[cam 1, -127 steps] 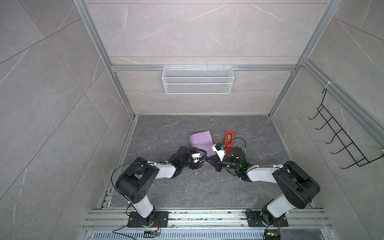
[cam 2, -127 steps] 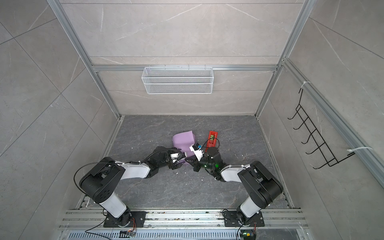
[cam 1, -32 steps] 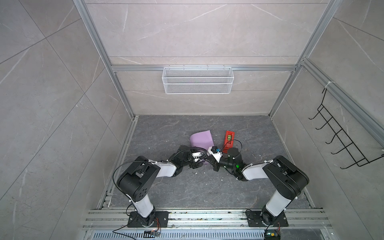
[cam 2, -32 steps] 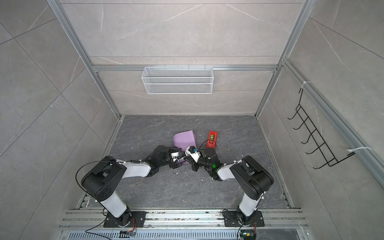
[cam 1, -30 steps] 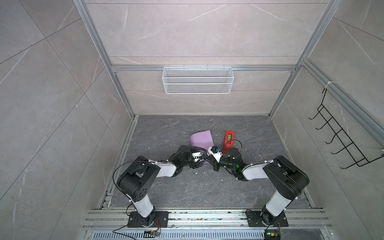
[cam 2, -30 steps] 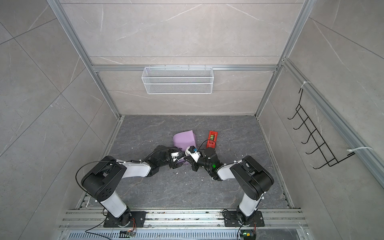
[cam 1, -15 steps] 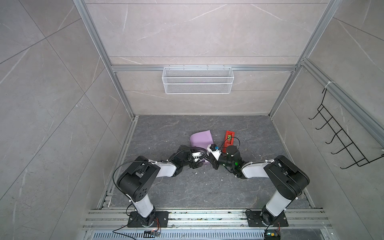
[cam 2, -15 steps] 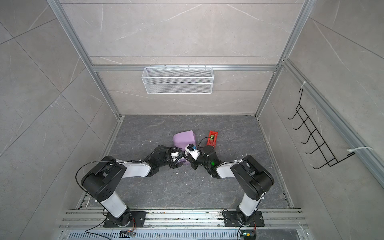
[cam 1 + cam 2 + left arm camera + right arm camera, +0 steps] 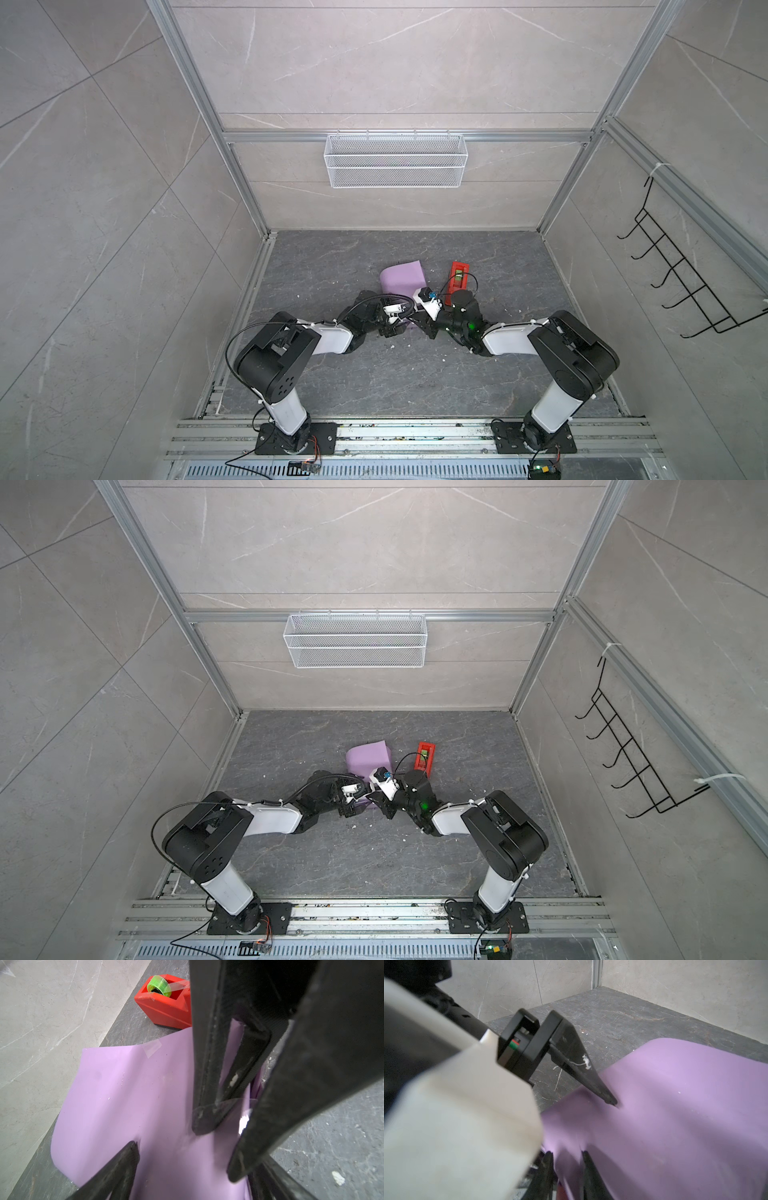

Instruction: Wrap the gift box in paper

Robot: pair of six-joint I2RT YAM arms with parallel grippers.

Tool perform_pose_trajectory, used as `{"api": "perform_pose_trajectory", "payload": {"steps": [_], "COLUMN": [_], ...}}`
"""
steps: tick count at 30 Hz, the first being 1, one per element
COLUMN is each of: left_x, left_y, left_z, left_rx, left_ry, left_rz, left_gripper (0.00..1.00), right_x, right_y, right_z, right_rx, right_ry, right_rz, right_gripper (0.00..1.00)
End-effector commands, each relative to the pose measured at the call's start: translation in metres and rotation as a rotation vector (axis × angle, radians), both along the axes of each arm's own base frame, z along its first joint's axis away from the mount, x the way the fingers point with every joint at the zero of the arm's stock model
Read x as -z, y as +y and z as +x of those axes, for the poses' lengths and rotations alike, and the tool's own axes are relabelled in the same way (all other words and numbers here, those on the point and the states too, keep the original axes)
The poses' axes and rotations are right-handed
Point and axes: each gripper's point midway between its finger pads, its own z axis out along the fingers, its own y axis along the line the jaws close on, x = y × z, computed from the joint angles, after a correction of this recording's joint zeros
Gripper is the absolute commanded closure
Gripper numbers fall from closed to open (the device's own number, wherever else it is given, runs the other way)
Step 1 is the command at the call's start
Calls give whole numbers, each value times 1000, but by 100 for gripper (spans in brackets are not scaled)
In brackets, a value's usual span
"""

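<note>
Dark stone floor point(image 9: 374, 382). The lilac paper point(image 9: 402, 276) lay humped at mid-floor, its far edge curling up, just left of the red tape dispenser point(image 9: 457, 276). The box could not be seen in any view. Both arms met at the paper's near edge.

Left gripper point(image 9: 397, 327): fingers spread wide, holding the paper-wrapped bundle between them.

Right gripper point(image 9: 568, 1164): fingers parted by a narrow gap, loosely astride a paper fold.

A short clear tape strip point(image 9: 152, 1049) was stuck at the paper's far edge.
</note>
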Motion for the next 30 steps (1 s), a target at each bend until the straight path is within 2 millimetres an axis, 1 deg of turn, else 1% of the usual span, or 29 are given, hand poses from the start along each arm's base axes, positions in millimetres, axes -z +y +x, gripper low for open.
{"api": "perform_pose_trajectory", "payload": {"steps": [1, 6, 14, 19, 21, 27, 30], "left_x": [16, 16, 14, 15, 16, 15, 16], "left_y": [0, 1, 0, 1, 1, 0, 1], "left_z": [-7, -7, -6, -6, -7, -6, -6], "left_rx": [10, 9, 8, 6, 7, 7, 5], "left_ry": [91, 91, 88, 89, 92, 89, 91], "left_rz": [12, 12, 10, 11, 12, 12, 12], "left_gripper": [19, 19, 19, 19, 19, 19, 19], "right_x": [-7, -9, 5, 7, 4, -24, -31], "right_y": [0, 1, -4, -9, -9, 1, 2], "right_z": [7, 9, 6, 6, 7, 2, 0], "right_rx": [21, 18, 33, 46, 46, 2, -7], "right_ry": [-6, -5, 42, 26, 19, 43, 66], "right_rz": [-7, -7, -49, -79, -76, 25, 65], "right_gripper": [71, 69, 66, 63, 62, 61, 61]}}
